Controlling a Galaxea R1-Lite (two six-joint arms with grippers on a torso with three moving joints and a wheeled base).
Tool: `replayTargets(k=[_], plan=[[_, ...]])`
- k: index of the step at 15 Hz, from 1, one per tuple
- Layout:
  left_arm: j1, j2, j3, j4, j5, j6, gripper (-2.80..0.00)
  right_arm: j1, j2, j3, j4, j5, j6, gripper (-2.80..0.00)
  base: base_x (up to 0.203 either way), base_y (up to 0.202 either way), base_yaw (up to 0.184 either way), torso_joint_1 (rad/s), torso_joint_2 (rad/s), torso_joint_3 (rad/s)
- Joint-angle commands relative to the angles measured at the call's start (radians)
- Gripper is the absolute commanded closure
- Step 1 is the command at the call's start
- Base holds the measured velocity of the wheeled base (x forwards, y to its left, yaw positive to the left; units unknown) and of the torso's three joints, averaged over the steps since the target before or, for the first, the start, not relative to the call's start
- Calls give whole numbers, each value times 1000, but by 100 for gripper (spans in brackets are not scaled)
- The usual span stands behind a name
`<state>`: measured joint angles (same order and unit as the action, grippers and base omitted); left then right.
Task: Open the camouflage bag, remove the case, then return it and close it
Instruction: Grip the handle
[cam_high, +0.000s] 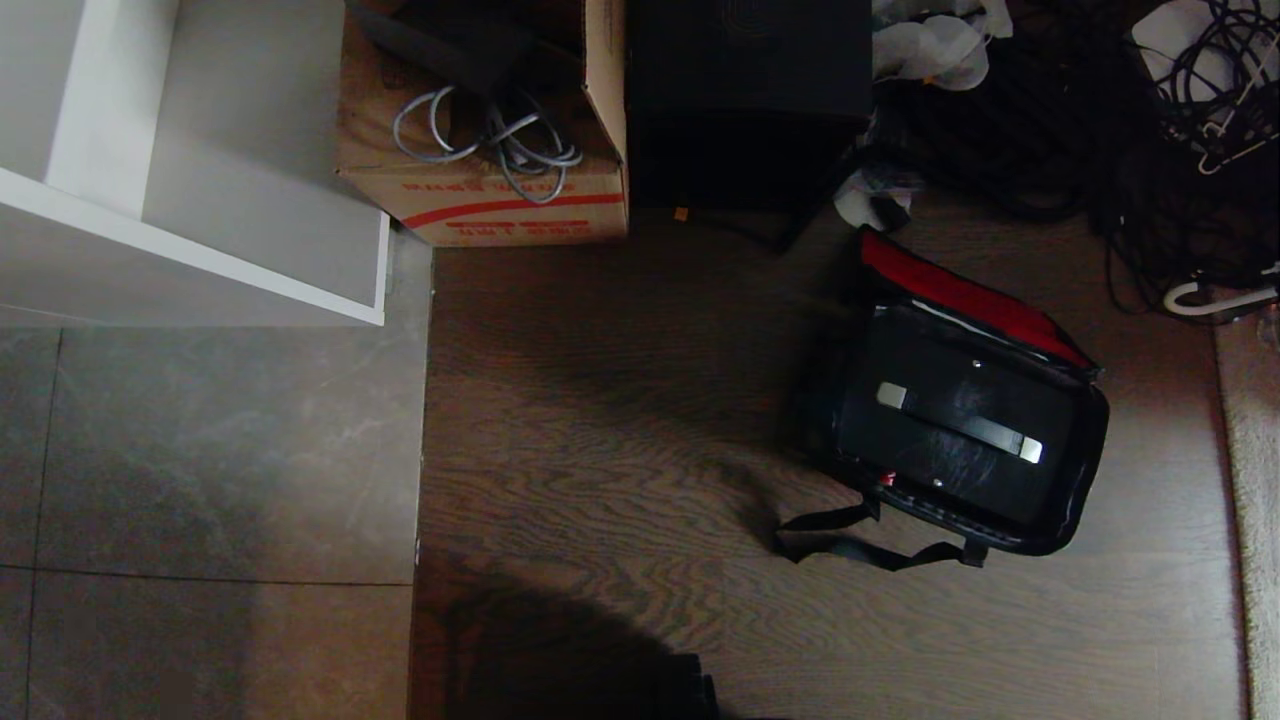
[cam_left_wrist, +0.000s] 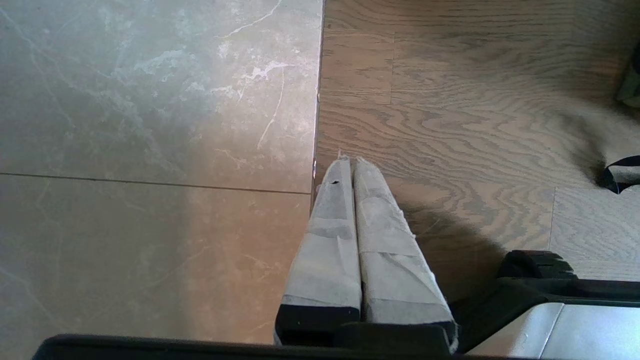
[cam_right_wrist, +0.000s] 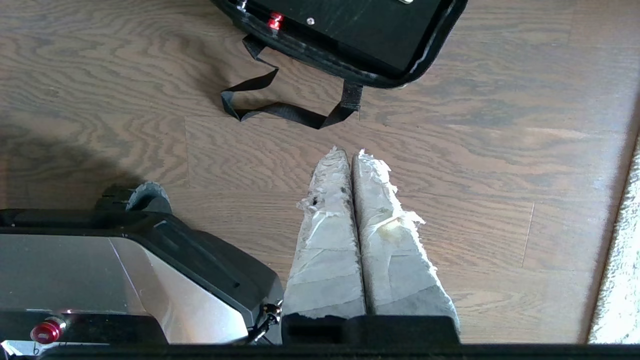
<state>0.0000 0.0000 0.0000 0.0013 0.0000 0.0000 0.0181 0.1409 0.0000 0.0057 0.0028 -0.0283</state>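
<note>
Lying on the wood floor (cam_high: 620, 400) toward the right of the head view, the camouflage bag (cam_high: 965, 430) sat with its top open, a red-trimmed flap (cam_high: 960, 295) standing up along its far edge. Inside it rested a flat black case (cam_high: 950, 425) with a dark handle fixed by two pale metal ends; whether the case filled the whole compartment was hard to judge in the dim light. A black strap (cam_high: 860, 545) trailed loose from the bag's near side onto the floor.

Neither arm appeared in the head view. In the left wrist view, the left gripper (cam_left_wrist: 348, 162) hung above the seam where the grey tile (cam_left_wrist: 150, 150) met the wood, its two tape-wrapped fingers (cam_left_wrist: 330, 240) pressed together with nothing between them. In the right wrist view, the right gripper (cam_right_wrist: 350, 155) hung over bare wood just short of the strap, its frayed, taped fingers likewise pressed together and empty, well clear of the bag itself. Part of the robot's silver and black base (cam_right_wrist: 125, 265) showed beside it.

Behind the bag, along the far side of the floor, stood a cardboard box (cam_high: 490, 200) holding coiled grey cable, a plain black box (cam_high: 745, 100) beside it, and a tangle of dark cables (cam_high: 1150, 150) off to the right. A white shelf unit (cam_high: 200, 250) occupied the far left, and a pale rug edge (cam_high: 1250, 480) ran down the right margin.
</note>
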Motion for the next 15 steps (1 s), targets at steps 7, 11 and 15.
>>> replayTargets(k=[7,11,15], plan=[[0,1,0,2,2,-6,0,0,3,2,0,0,-1,0,0,0,0,1,1,85],[0,2,0,2,1,-8,0,0,3,2,0,0,-1,0,0,0,0,2,1,196],[0,0,0,2,1,-8,0,0,3,2,0,0,-1,0,0,0,0,2,1,204]])
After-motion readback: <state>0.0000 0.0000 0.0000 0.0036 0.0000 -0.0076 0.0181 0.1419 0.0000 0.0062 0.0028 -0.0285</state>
